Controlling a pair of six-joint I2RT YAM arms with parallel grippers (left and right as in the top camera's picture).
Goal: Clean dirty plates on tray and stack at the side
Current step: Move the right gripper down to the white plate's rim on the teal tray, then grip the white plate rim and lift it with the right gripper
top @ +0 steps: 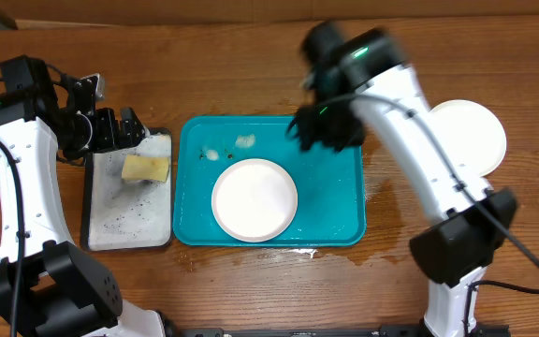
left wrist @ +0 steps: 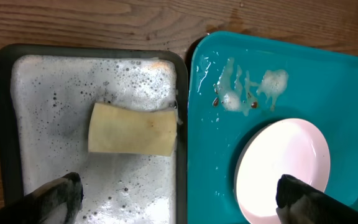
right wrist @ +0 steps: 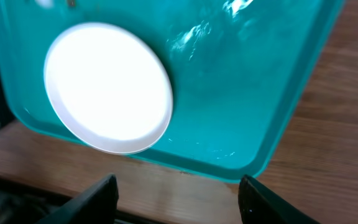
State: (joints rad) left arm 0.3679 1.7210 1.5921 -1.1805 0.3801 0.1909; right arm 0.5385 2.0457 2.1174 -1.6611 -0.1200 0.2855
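Observation:
One white plate lies in the front middle of the teal tray. It also shows in the left wrist view and the right wrist view. Another white plate rests on the table to the right of the tray, partly hidden by my right arm. My right gripper hovers blurred over the tray's far right corner. In its own view the right gripper is open with nothing between the jaws. My left gripper hangs open and empty above the soapy tray.
A yellow sponge lies in the black-rimmed soapy tray left of the teal tray. Foam and brown specks sit on the teal tray's far left part. Water is spilled on the wood at its front edge.

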